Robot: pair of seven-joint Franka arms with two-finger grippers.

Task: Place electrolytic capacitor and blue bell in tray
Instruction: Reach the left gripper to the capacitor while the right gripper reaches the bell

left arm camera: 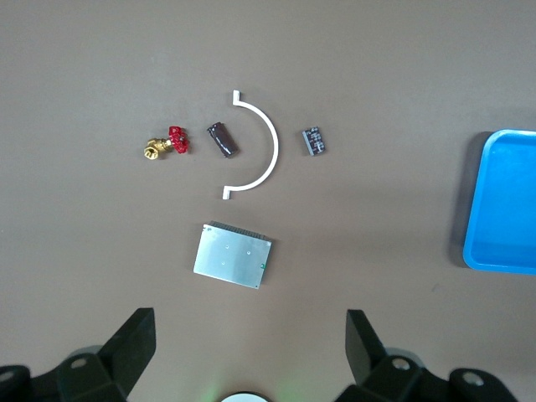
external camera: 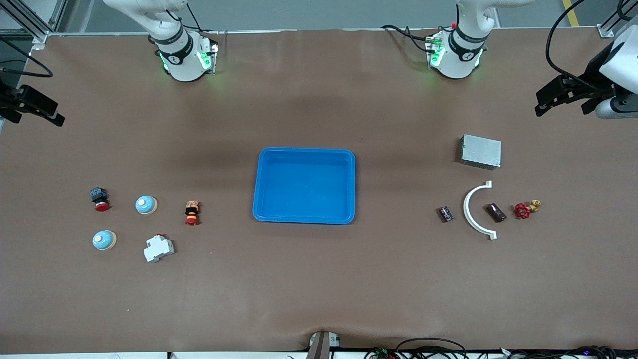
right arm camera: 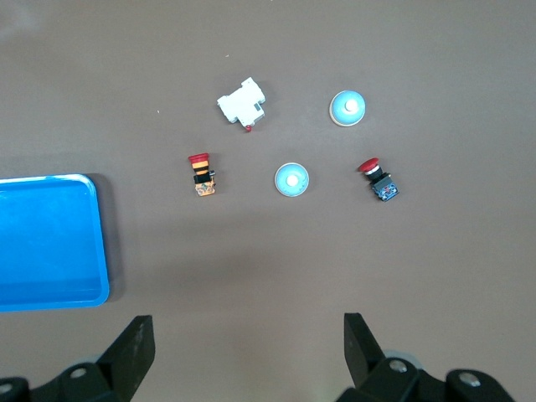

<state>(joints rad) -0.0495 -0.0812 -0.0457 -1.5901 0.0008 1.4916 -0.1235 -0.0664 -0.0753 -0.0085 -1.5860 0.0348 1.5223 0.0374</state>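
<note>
From the front I see the empty tray [external camera: 304, 185] mid-bench, both arms waiting. The left wrist view shows the left end effector [left arm camera: 249, 352] spread, over the bench by the grey box [left arm camera: 232, 255] and two capacitors [left arm camera: 222, 139] [left arm camera: 313, 141]. The right end effector [right arm camera: 249, 352], also spread, overlooks two blue bells [right arm camera: 292, 180] [right arm camera: 347, 108].

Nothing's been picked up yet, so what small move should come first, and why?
Probably lower the open right gripper toward the nearer blue bell: the tray holds nothing, and both bells sit at that arm's end. The left gripper waits, open.
</note>
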